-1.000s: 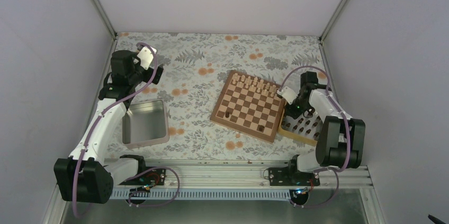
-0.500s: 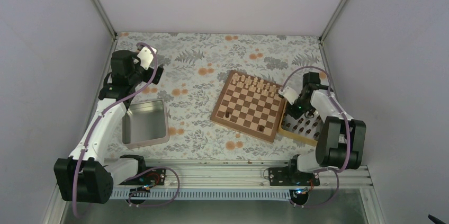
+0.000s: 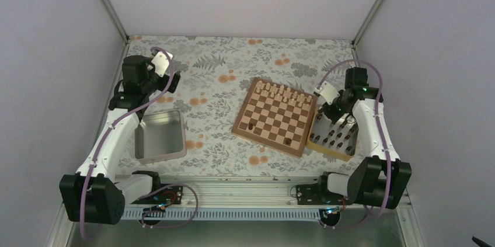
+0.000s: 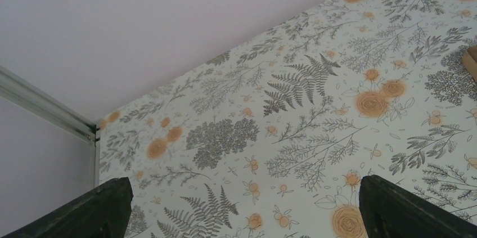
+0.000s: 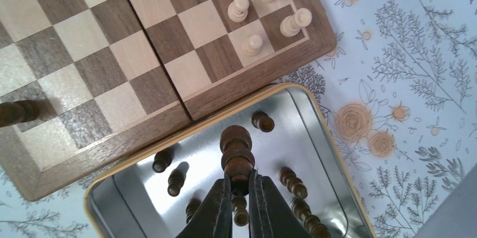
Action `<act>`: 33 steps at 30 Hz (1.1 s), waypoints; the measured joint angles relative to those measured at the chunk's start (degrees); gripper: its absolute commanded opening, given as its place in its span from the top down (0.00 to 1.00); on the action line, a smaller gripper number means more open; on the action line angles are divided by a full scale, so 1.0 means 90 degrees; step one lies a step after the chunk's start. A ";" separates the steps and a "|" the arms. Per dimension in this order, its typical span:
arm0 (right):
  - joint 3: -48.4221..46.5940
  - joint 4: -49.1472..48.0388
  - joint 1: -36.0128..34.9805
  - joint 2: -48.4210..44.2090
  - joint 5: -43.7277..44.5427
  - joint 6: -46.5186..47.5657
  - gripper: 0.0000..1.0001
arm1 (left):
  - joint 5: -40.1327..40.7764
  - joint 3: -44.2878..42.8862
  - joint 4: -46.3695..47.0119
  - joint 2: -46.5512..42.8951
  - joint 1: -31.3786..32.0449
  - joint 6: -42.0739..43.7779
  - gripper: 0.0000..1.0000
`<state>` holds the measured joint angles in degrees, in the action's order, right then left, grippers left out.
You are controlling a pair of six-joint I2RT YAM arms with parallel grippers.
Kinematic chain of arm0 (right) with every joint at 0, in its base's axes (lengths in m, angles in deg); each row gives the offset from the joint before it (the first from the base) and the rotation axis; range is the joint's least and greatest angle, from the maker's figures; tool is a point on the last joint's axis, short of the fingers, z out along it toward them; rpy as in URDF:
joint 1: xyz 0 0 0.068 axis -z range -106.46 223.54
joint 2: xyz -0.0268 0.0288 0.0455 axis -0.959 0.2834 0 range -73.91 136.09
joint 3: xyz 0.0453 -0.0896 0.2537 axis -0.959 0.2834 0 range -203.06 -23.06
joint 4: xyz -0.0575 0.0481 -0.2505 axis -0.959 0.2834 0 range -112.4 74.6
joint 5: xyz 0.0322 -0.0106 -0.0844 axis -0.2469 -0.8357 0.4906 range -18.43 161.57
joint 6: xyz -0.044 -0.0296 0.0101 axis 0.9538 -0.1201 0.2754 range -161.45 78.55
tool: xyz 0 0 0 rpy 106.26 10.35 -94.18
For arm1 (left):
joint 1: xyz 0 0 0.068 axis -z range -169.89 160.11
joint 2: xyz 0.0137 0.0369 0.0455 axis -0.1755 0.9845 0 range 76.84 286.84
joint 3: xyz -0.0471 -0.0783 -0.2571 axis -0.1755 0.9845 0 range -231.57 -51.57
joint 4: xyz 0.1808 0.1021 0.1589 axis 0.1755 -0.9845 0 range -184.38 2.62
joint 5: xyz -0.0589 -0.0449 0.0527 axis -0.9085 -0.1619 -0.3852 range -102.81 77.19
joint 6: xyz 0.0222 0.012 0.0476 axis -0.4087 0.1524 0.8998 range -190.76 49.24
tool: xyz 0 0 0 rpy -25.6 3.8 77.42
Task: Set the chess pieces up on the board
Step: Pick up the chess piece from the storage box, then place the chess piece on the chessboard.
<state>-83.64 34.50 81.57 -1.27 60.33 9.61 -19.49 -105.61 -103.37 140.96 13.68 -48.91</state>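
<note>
The board lies right of the table's middle, with two dark chess pieces standing on its near rows. Cream pieces fill its far edge. In the right wrist view my right gripper is shut on a dark brown chess piece, held upright above a tray with a shiny floor. Several more dark pieces lie in that tray. Seen from above, the right gripper hangs over the tray's far end. My left gripper is open and empty over bare cloth at the far left.
A grey metal tin sits near the left arm. The tray of dark pieces touches the board's right edge. Walls close in on three sides. One dark piece stands on the board near the tray.
The right gripper has shut on a dark piece in the tray and lifted it, and its wrist has swung up and toward the back right. The left arm has not moved.
</note>
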 measured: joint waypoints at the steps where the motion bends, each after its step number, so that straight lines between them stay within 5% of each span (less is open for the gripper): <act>1: -0.0029 0.0058 0.0000 -0.0041 -0.0019 0.0005 0.93 | -0.0002 0.0000 0.0000 0.0000 0.0000 0.0000 0.00; 13: -0.0051 0.0563 -0.0228 -0.0075 -0.0228 -0.0010 0.93 | -0.0002 0.0000 -0.0005 0.0000 0.0000 0.0000 0.00; 33: -0.0015 0.0845 -0.2108 -0.0175 -0.0182 -0.0882 0.93 | -0.0005 0.0000 -0.0044 0.0000 0.0000 0.0000 0.00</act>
<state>-83.77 42.11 62.60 -2.85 58.69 1.68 -19.53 -105.61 -103.77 140.96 13.68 -48.91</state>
